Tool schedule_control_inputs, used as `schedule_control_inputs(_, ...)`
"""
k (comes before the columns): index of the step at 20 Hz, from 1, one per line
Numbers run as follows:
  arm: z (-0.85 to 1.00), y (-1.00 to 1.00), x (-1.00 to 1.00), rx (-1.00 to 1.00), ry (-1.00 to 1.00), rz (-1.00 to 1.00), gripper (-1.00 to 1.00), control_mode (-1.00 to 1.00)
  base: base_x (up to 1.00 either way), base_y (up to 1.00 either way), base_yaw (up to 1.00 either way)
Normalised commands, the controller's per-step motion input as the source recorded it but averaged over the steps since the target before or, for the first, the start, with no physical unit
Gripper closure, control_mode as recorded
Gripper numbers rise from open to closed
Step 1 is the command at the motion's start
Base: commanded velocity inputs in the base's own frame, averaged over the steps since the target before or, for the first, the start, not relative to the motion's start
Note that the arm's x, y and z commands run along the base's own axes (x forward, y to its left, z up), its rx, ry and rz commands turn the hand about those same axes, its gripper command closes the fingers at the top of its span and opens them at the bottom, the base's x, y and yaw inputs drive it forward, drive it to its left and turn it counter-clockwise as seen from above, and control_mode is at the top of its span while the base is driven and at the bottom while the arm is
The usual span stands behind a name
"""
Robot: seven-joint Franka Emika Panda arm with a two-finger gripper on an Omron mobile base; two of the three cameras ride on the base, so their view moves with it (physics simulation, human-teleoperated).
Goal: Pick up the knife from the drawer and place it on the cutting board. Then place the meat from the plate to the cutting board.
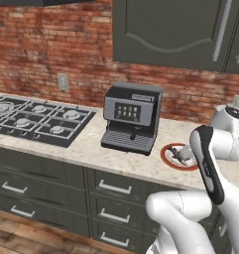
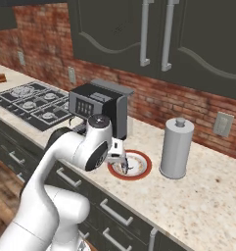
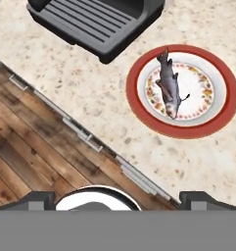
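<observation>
Fingers (image 3: 117, 198) of yours stand wide apart and hold nothing, hanging above the surface (image 3: 80, 83). Ahead of them sits the plate (image 3: 226, 105) with the fish (image 3: 168, 86) on it, beside the coffee machine (image 3: 97, 22).

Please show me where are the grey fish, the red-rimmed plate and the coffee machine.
grey fish (image 3: 168, 86): hand view, middle of its body.
round white plate with red rim (image 3: 134, 95): hand view, red rim.
dark grey coffee machine (image 1: 133, 111): left base view, front panel.

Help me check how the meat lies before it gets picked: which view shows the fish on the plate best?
The hand view: it looks straight down on the whole fish lying across the plate. In the right base view the hand overlaps the plate; in the left base view the arm covers part of it.
</observation>
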Motion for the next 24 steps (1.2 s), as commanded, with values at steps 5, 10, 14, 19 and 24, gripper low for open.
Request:
schedule_control_inputs(5, -0.35, -0.21, 0.36, 0.00, 0.00, 0.06, -1.00, -1.00, 0.00, 0.00, 0.00)
schedule_control_inputs(10, -0.42, -0.17, 0.45, 0.00, 0.03, 0.05, -1.00, -1.00, 0.00, 0.00, 0.00)
schedule_control_inputs(14, -0.36, -0.21, 0.54, 0.00, 0.08, 0.05, -1.00, -1.00, 0.00, 0.00, 0.00)
schedule_control_inputs(19, -0.30, -0.26, 0.58, 0.00, 0.09, 0.04, -1.00, -1.00, 0.00, 0.00, 0.00)
schedule_control_inputs(24, -0.23, -0.23, 0.51, 0.00, 0.03, 0.03, -1.00, -1.00, 0.00, 0.00, 0.00)
